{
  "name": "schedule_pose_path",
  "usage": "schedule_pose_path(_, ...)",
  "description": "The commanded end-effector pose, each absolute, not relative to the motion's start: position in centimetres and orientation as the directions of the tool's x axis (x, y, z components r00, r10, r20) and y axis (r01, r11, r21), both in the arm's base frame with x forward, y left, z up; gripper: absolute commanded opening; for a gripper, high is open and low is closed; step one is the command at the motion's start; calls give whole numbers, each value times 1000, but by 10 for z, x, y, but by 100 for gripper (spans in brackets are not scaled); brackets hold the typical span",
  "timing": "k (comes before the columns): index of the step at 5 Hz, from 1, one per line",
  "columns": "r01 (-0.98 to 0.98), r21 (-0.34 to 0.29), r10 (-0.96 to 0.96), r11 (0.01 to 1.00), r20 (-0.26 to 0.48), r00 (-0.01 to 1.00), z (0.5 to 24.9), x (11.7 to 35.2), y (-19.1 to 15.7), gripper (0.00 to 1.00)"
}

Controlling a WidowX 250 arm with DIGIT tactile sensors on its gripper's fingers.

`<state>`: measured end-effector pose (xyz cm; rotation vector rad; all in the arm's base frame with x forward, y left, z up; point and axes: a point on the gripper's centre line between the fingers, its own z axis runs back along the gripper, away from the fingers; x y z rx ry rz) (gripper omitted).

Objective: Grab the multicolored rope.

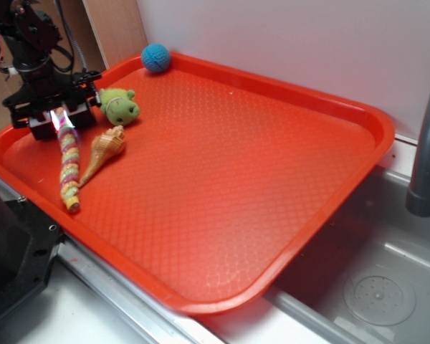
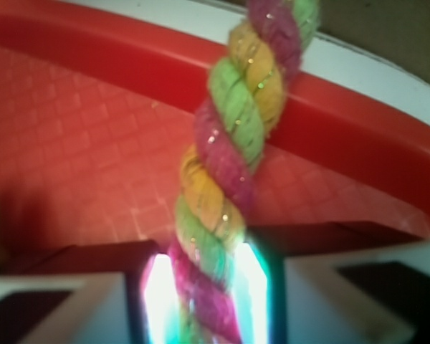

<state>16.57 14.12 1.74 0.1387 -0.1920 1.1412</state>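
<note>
The multicolored rope (image 1: 69,166) is a thick twist of pink, yellow and pale green. It lies at the left end of the red tray (image 1: 222,158), running toward the tray's front rim. My gripper (image 1: 59,116) is shut on the rope's far end. In the wrist view the rope (image 2: 229,179) rises from between the two glowing pads (image 2: 161,301) and stretches toward the tray rim (image 2: 358,136). The pads press on both sides of the rope.
A tan spiral seashell (image 1: 104,149) lies right beside the rope. A small green plush toy (image 1: 120,105) sits next to the gripper. A blue ball (image 1: 156,58) rests in the tray's far corner. A sink (image 1: 387,287) and grey faucet (image 1: 426,143) are on the right.
</note>
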Motion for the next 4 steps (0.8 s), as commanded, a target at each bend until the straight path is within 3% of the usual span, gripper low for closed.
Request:
schedule_pose_path(1, -752, -14, 744, 659, 153, 650, 77, 168, 145, 0)
schedule_pose_path(2, -632, -44, 631, 774, 136, 764, 108, 176, 121, 0)
schedule_pose_path(4, -401, -147, 411, 904, 43, 910, 169, 188, 71, 0)
